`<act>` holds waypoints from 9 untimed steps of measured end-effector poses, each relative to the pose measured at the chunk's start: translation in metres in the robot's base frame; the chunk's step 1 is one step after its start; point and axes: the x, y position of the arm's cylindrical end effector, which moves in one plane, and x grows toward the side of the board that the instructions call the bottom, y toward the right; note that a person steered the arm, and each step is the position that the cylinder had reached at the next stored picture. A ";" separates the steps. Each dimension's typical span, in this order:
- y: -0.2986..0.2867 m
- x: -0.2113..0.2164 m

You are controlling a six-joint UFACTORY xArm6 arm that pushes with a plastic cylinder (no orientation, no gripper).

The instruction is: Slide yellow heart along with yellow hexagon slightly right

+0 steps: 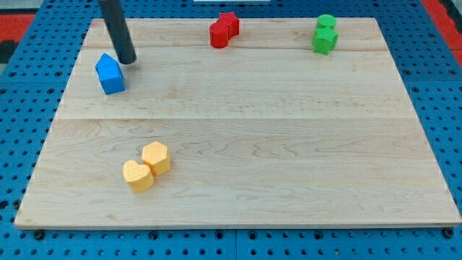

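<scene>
A yellow heart (137,175) lies near the view's bottom left of the wooden board (289,144). A yellow hexagon (156,157) touches it on its upper right. My tip (128,61) is at the view's top left, far above the two yellow blocks and just to the upper right of a blue block (110,74). The dark rod rises from the tip towards the view's top edge.
Two red blocks (224,30) sit together at the view's top middle. Two green blocks (325,35) sit together at the view's top right. A blue pegboard surface (22,144) surrounds the board.
</scene>
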 end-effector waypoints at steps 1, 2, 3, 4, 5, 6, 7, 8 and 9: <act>0.080 0.030; 0.101 0.122; 0.036 0.181; 0.045 0.201; 0.014 0.201; -0.044 0.206; -0.030 0.241; 0.021 0.242; 0.044 0.224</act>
